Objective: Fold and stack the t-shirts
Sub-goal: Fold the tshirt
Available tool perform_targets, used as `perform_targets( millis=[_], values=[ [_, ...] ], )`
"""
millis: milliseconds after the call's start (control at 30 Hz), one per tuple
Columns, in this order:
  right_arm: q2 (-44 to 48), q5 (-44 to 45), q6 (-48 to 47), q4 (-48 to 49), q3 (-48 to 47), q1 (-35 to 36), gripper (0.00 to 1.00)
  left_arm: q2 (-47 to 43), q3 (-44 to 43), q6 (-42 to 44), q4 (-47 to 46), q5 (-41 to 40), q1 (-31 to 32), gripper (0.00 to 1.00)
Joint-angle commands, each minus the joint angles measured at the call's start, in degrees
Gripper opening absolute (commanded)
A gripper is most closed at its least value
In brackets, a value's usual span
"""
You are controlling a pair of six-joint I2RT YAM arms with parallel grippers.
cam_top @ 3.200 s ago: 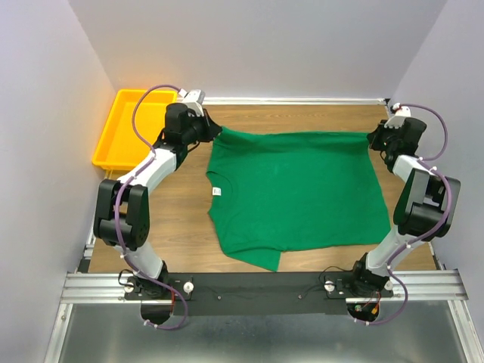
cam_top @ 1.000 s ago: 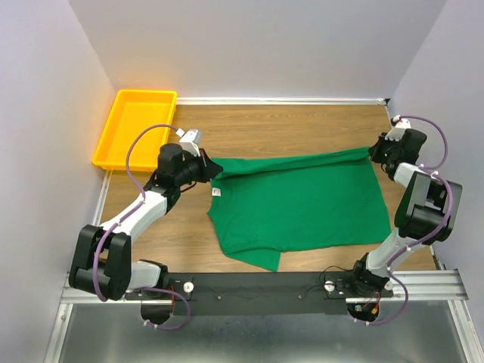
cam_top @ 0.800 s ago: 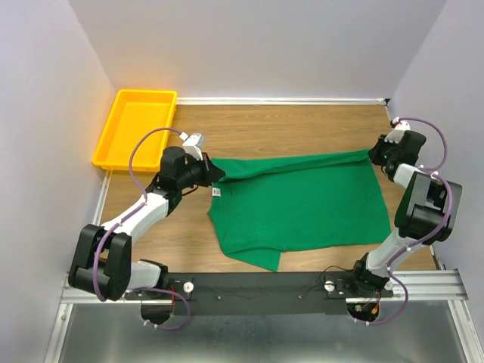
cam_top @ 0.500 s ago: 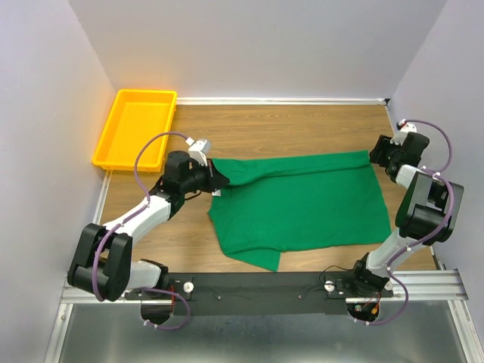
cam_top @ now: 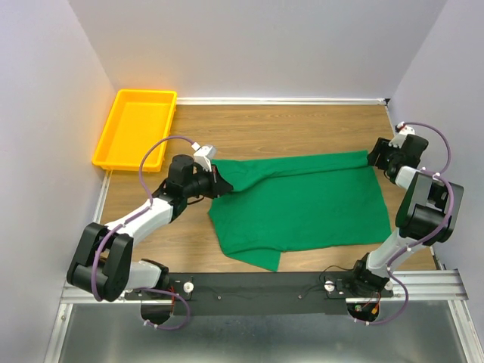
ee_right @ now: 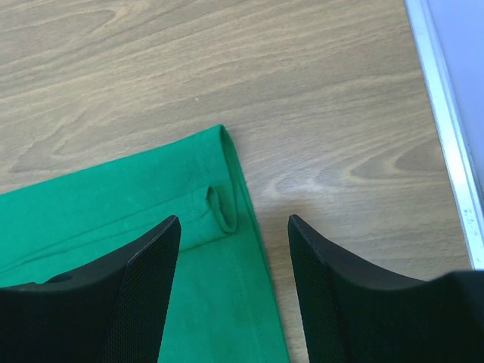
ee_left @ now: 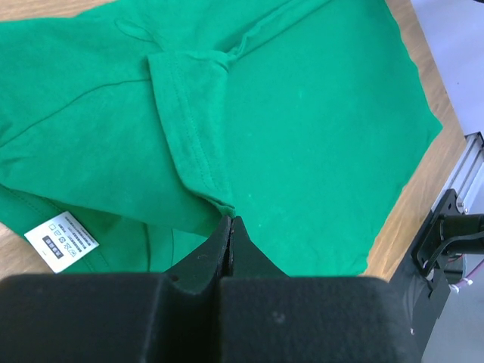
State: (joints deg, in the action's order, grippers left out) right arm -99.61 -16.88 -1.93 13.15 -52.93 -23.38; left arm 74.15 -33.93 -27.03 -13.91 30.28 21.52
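The emerald-green t-shirt lies spread over the middle of the wooden table, its far left part lifted and folded toward the near side. My left gripper is shut on that lifted edge. In the left wrist view the jaws pinch a hemmed fold of the t-shirt, and the white label shows underneath at the left. My right gripper hangs open over the shirt's far right corner. In the right wrist view that corner lies flat on the wood between my spread fingers, held by nothing.
A yellow tray stands at the far left corner of the table. Grey walls close in the left, far and right sides. A metal rail runs along the table's right edge, close to my right gripper.
My left gripper has carried the shirt's left edge rightward and nearer. My right gripper has opened and let go of the far right corner, which now rests on the table.
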Motion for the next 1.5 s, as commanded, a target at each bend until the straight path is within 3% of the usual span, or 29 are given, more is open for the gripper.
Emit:
perform_targets(
  millis=[0,233,300,400,467,600,700,867,1100,1467],
  values=[
    [1.44,-1.75,0.44,-1.81,0.81,-0.35,0.66,0.38,0.45,1.01,0.81,1.09,0.8,0.0],
    [1.44,-1.92,0.18,-2.16,0.55,-0.35,0.66,5.02,-2.1,1.97,9.15,1.0,2.47,0.0],
    [1.27,-2.01,0.18,-2.16,0.54,-0.35,0.66,7.4,-3.24,3.29,13.81,1.71,3.87,0.07],
    [1.35,-2.54,0.18,-2.6,0.11,-0.27,0.66,5.15,-3.25,4.0,16.9,0.75,4.58,0.31],
    [1.35,-2.89,0.0,-2.6,0.28,-0.35,0.66,1.98,-3.59,4.52,16.99,-0.22,4.59,0.55],
    [2.05,-3.94,-1.31,-3.74,0.72,-0.35,0.67,-2.96,-6.14,5.32,16.2,-5.13,4.5,0.74],
    [1.7,-8.85,-4.47,-9.0,-1.38,-0.35,0.68,1.94,-9.99,5.67,16.19,-5.59,3.8,0.75],
    [1.0,-23.88,-9.84,-20.16,-4.38,-0.35,0.71,18.64,-19.05,7.6,16.37,-3.83,3.88,0.74],
    [5.13,-24.42,-10.02,-23.86,-4.03,-0.35,0.71,33.41,-33.9,10.94,23.57,-4.79,4.14,0.7],
    [6.36,-24.69,-8.26,-25.19,-4.29,-0.35,0.72,37.03,-35.68,13.23,26.13,-1.1,4.67,0.53]
  ],
)
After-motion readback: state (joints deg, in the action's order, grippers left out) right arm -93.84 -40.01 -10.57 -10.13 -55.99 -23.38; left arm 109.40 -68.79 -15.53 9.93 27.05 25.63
